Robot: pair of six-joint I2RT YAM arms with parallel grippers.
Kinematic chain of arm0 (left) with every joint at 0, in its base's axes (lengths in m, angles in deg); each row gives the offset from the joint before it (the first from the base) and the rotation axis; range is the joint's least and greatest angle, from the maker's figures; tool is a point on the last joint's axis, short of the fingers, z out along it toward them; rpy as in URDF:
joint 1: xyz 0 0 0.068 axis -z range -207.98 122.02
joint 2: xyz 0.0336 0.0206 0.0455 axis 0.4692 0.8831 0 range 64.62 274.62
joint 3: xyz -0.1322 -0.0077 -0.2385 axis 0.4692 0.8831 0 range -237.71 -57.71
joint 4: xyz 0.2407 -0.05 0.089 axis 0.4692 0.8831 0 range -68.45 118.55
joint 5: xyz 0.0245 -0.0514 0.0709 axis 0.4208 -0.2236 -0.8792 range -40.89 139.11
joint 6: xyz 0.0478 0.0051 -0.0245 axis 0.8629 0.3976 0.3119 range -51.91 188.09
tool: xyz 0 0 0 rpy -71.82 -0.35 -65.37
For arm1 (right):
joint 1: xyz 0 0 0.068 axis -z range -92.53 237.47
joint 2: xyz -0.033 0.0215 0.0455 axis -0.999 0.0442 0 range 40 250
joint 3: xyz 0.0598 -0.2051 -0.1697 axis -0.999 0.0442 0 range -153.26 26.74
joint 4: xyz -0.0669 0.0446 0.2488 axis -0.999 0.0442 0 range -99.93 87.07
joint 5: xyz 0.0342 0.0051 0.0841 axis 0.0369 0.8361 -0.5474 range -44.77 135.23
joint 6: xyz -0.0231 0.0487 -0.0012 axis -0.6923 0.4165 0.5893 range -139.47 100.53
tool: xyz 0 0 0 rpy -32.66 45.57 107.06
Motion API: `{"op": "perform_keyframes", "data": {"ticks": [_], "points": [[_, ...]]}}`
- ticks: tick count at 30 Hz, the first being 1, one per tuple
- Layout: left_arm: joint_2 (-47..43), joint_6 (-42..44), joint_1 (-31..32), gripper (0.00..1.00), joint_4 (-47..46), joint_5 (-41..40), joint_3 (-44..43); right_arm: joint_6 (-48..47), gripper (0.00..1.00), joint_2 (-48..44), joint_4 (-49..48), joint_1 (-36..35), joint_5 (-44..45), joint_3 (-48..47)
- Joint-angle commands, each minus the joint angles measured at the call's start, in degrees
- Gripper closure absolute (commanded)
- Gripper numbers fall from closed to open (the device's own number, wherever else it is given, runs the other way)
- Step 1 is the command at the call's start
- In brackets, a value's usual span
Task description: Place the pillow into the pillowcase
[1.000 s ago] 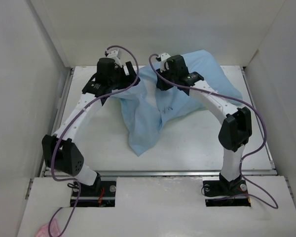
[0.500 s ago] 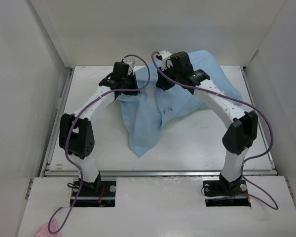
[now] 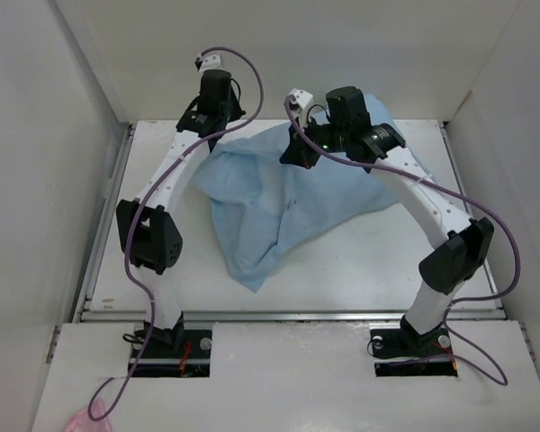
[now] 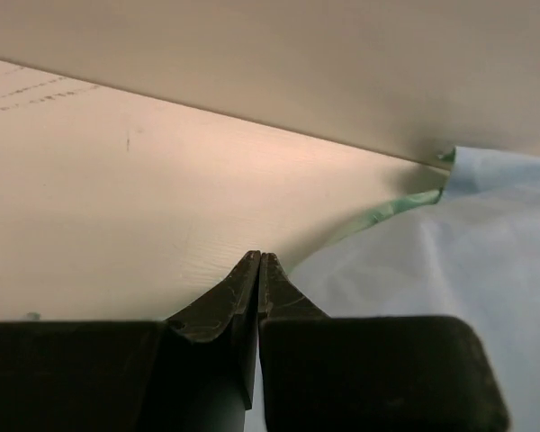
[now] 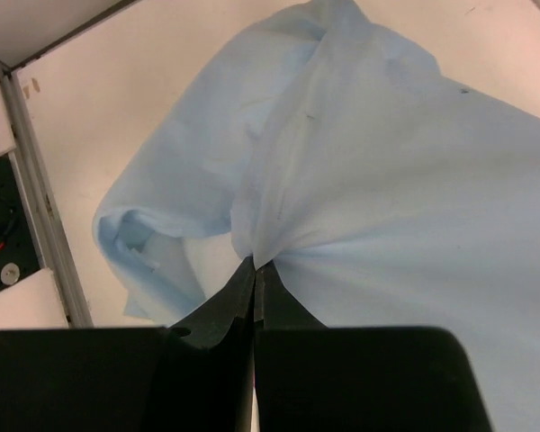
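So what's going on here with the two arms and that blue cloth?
Only the right arm has the pillowcase pinched and partly lifted off the table. The right gripper is shut on a bunch of fabric, with folds fanning out from it. The left gripper is shut on nothing, above the cloth's edge, where a green underside shows. The rest drapes down toward the near side. No pillow shows in any view, so I can't tell whether it is inside.
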Motion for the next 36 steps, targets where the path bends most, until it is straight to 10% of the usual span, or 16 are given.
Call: {"op": "perform_keyframes", "data": {"ticks": [1,4,8,16,27,32,36], "points": [[3.7,-2.3,-1.3,1.00,5.1,-3.8,-4.2,-0.4,1.00,1.9,0.5,-0.2,-4.5,-2.3],[-0.7,1.9,-1.3,0.95,5.6,5.2,2.0,2.0,1.00,4.3,0.5,1.2,-4.0,-3.0],[-13.9,2.1,-1.3,0.35,2.9,13.5,17.5,3.2,1.00,5.4,0.5,1.8,-3.4,-4.3],[-24.8,-0.2,3.3,0.19,4.5,14.1,29.5,3.7,1.00,4.8,-0.9,2.3,-3.9,-3.1],[-12.7,-0.9,5.1,0.38,12.5,10.2,25.0,3.7,1.00,3.3,-1.9,2.3,-3.9,-2.1],[-10.1,-1.7,5.1,1.00,12.8,4.4,19.9,3.7,1.00,2.0,-2.5,2.3,-3.9,-0.7],[-9.5,-2.4,5.7,1.00,13.6,-0.5,12.0,3.7,1.00,0.7,-3.1,2.3,-3.9,0.5]]}}
